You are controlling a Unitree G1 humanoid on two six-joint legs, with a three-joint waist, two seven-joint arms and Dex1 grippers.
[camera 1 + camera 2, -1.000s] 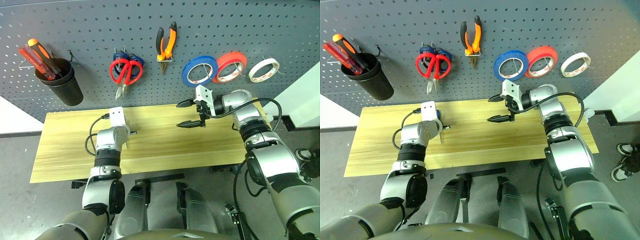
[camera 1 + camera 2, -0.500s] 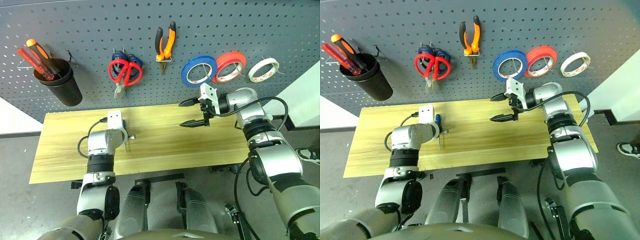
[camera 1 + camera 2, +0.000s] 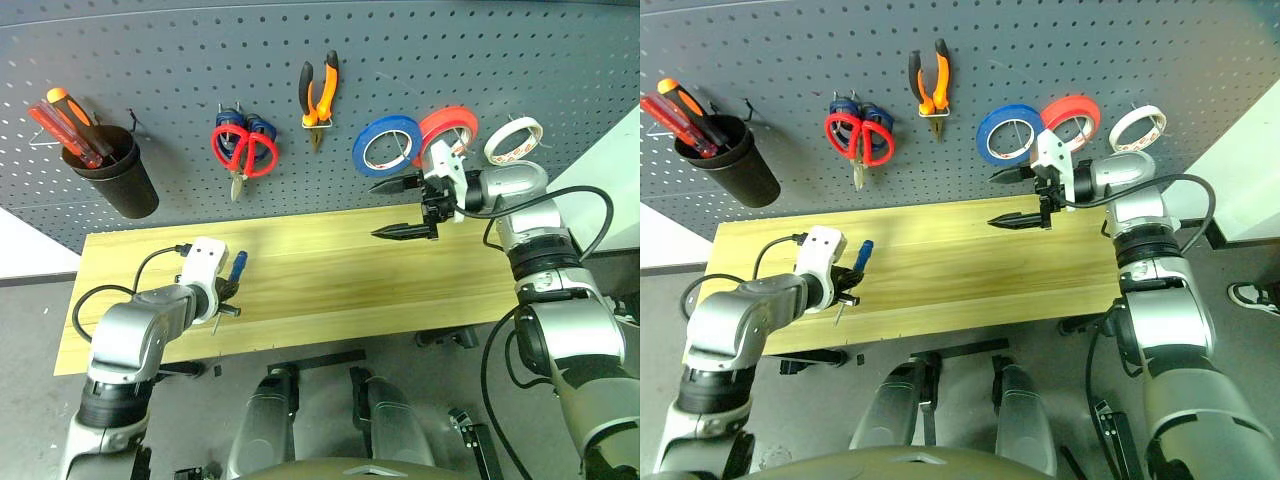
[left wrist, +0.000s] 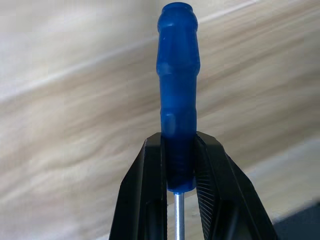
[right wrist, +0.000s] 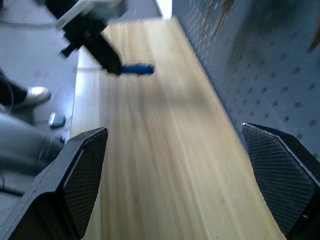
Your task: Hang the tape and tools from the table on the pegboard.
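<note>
From the head, the left gripper (image 3: 226,296) sits at about eight o'clock over the tabletop (image 3: 330,280), clamped on the blue-handled screwdriver (image 3: 236,266), whose handle slants up toward one o'clock. The right gripper (image 3: 405,208) hangs at two o'clock near the tabletop's back edge, its fingers spread wide with nothing between them. On the pegboard (image 3: 180,50), the red-handled scissors (image 3: 243,153) hang at eleven, the orange-handled pliers (image 3: 318,95) at twelve, the whitish tape (image 3: 514,140) at two, just right of a red-orange roll (image 3: 448,132) and a blue roll (image 3: 386,145). A black cup (image 3: 112,178) of screwdrivers hangs at ten.

In the left wrist view, both fingers (image 4: 150,200) pinch the blue handle near its metal shaft, above the wood.

In the right wrist view, its two fingertips (image 5: 85,170) stand far apart; the screwdriver shows beyond, held by the other gripper.
</note>
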